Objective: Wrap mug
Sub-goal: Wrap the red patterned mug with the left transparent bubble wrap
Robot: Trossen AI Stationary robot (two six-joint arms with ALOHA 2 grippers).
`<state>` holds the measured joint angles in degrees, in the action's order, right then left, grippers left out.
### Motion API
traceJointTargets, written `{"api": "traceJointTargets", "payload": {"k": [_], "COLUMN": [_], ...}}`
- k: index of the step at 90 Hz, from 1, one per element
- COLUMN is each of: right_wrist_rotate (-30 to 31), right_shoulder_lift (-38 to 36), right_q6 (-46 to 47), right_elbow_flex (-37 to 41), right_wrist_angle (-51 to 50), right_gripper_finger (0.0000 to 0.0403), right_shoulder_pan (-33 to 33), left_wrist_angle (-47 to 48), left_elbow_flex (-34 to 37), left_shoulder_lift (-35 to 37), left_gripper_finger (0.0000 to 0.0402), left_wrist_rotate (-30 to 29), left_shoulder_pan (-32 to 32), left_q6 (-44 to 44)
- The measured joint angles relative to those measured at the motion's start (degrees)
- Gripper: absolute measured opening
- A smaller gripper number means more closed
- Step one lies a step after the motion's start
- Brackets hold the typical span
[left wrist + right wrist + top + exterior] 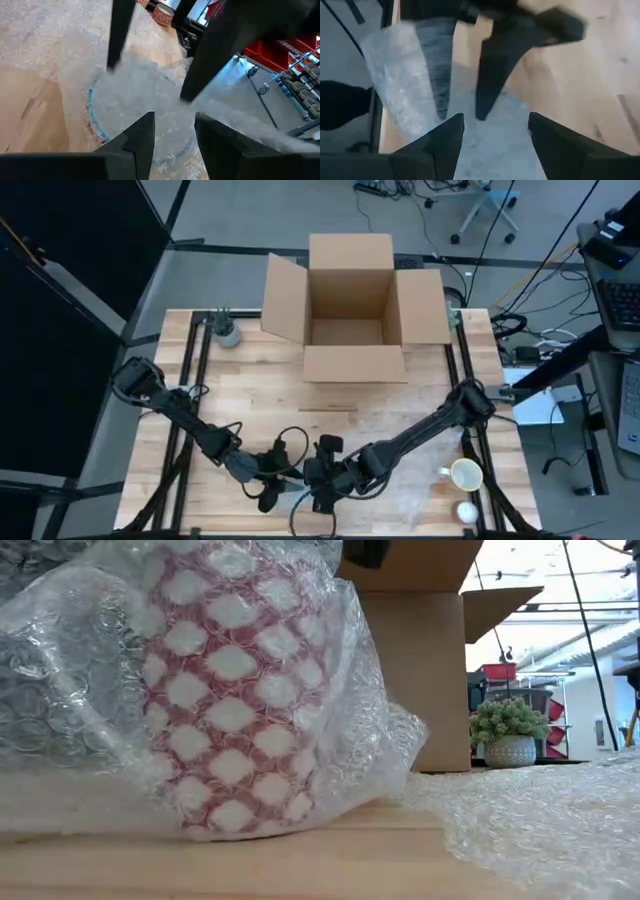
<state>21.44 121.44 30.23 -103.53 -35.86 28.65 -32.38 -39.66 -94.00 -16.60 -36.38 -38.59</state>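
A red mug [235,690] stands upright on the table's near edge, covered in bubble wrap [90,670]. From above, its round mouth [135,115] shows through the wrap. Both grippers hang over it, pointing down, and face each other. My left gripper [174,117] is open over the mouth. My right gripper [495,120] is open too, and its fingers [116,45] come down at the mouth's other side. In the high view the two grippers [272,492] [322,488] meet at the near edge. My left gripper comes at the wrapped mug from above. A raised flap of bubble wrap [400,80] lies against one of its fingers [437,75], which shows through the flap. I cannot tell whether its fingertips touch the wrap over the mouth. My right gripper points down with its fingertips [111,64] ending at the wrap over the mug's rim. I cannot tell whether they press on it.
An open cardboard box [350,305] stands at the table's far middle, with a small potted plant [228,332] at the far left. More bubble wrap [410,500] spreads over the near right. A pale mug [465,474] and a small white thing [467,510] lie at the right edge.
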Motion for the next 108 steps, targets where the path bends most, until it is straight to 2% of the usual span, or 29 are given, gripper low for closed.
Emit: {"api": "traceJointTargets", "payload": {"k": [21, 39, 86, 99, 108], "right_wrist_rotate": [0.1, -1.5, -2.3, -2.6, -5.8], "right_shoulder_lift": [4.6, 5.6, -2.2, -2.1, -0.1], "right_q6": [6.3, 4.5, 1.8, 3.4, 5.5], "right_elbow_flex": [-0.6, -0.3, -1.8, -1.9, -2.0], "right_wrist_angle": [-6.8, -1.7, -5.3, -8.4, -9.8], "right_gripper_finger": [0.021, 0.021, 0.021, 0.021, 0.021], "right_shoulder_pan": [-1.9, -2.2, -1.8, -2.9, -3.5], "left_wrist_angle": [-0.5, 0.0, 0.1, 0.0, 0.0], "left_elbow_flex": [0.0, 0.0, 0.0, 0.0, 0.0], "left_shoulder_lift": [0.1, 0.1, 0.0, 0.0, 0.0], "left_gripper_finger": [0.013, 0.013, 0.013, 0.013, 0.013], "left_wrist_rotate": [-1.3, 0.1, 0.6, 0.6, 0.6], "left_shoulder_pan": [0.2, -0.1, -0.2, -0.2, -0.2], "left_q6": [0.1, -0.1, -0.1, -0.1, -0.1]}}
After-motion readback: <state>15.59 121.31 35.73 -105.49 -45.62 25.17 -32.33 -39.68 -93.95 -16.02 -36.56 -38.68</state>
